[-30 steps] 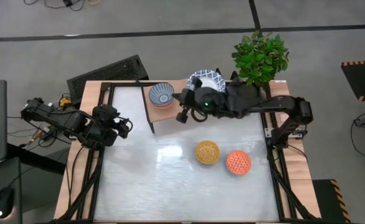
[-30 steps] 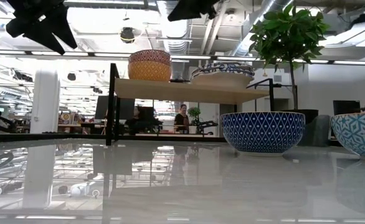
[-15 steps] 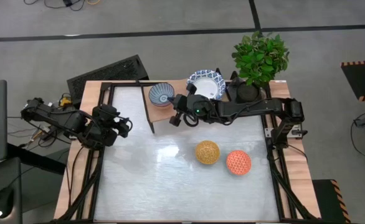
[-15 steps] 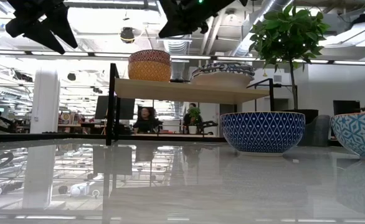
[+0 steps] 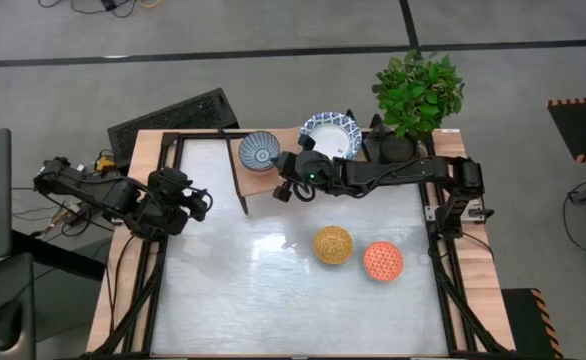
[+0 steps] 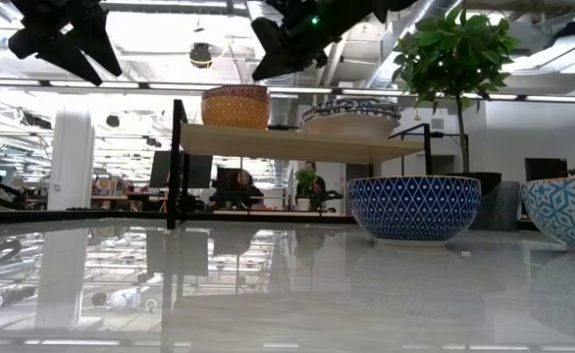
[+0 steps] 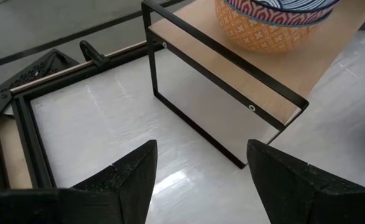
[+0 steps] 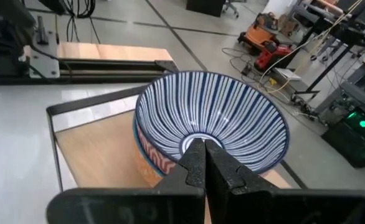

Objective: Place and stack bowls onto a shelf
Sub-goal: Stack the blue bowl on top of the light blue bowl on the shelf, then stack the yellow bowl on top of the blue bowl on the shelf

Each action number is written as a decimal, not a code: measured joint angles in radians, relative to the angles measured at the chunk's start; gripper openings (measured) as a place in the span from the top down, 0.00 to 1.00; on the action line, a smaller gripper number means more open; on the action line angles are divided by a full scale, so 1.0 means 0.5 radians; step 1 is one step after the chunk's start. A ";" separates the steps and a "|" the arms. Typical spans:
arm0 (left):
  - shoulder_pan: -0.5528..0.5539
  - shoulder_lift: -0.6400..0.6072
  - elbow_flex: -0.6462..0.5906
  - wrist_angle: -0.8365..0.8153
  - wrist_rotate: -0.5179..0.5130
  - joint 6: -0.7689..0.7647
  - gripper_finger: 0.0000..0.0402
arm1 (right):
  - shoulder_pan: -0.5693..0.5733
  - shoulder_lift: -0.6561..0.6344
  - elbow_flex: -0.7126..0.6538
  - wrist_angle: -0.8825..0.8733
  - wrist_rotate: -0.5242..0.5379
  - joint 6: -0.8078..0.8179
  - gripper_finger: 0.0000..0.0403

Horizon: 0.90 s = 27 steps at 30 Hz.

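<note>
Bowls: we log the blue-striped bowl (image 8: 210, 118) nested on the low light-wood shelf (image 5: 263, 185), right gripper (image 5: 285, 189) clenched empty above it, left gripper (image 7: 198, 163) released; our descent could topple the stack.

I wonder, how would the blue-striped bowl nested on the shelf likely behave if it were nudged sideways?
The blue-striped bowl looks glazed and rigid, so it is probably slippery and breakable. It sits nested in an orange bowl, so a nudge may rock it or shift both. The shelf edge is near, so a fall seems possible.
</note>
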 joint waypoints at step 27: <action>0.000 0.000 0.000 0.012 0.108 0.015 0.42 | 0.374 -0.645 0.120 -1.885 -0.218 1.279 0.66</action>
